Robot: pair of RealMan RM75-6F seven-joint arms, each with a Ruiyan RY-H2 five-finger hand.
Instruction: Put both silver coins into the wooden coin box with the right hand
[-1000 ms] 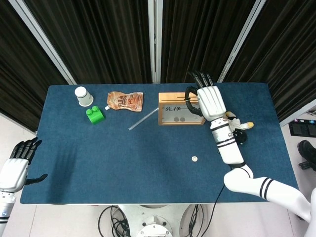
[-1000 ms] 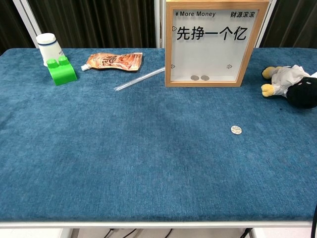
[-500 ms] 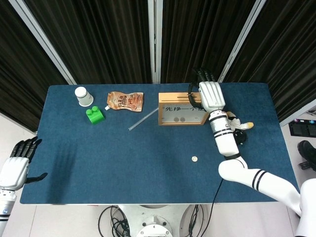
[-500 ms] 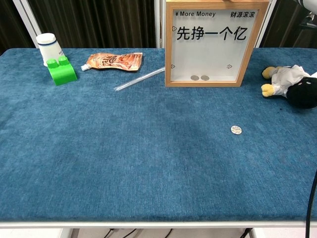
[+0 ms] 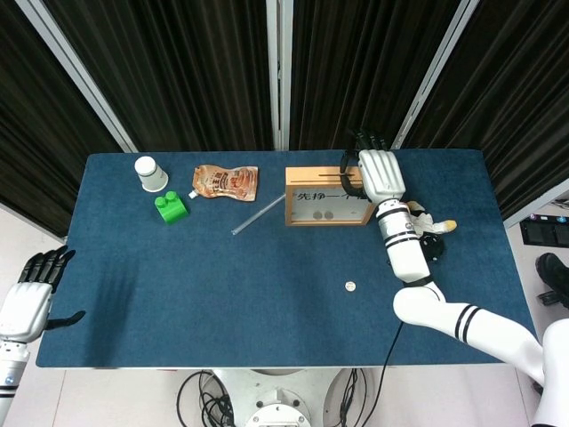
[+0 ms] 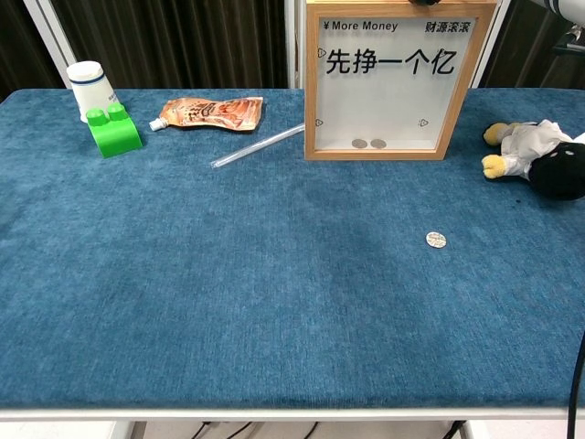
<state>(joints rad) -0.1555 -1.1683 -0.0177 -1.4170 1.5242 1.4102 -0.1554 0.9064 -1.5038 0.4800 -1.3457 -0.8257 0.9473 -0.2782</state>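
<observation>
Found the right hand (image 5: 380, 175) poised over the top edge of the wooden coin box (image 5: 325, 207), palm down, fingertips dipping past the far rim at 12 o'clock. Could not tell whether pinching a coin or bare: fingertips hidden behind the box in the head view, cut off at the top of the chest view. Saw the left hand (image 5: 31, 298) off the corner of the desk (image 5: 222, 294) at 8 o'clock, fingers spread, holding nothing.

Counted two coins (image 6: 359, 144) lying side by side on the floor of the box behind the clear pane, and one silver coin (image 6: 436, 240) flat on the desk at 5 o'clock from the box, well apart from it. Judged at least that one as not yet dealt with.

Reckoned the risks as follows. Box upright and narrow, so liable to tip back toward 12 o'clock under a push on its top rim. Slot out of sight in the chest view, so any coin released off-line liable to bounce behind the box. Coin on the desk thin and flat on soft cloth, hard to pinch, likely to slide or flip away. Plush toy (image 6: 535, 160) at 3 o'clock of the box, near the forearm's likely path, liable to be swept along on the way down.
</observation>
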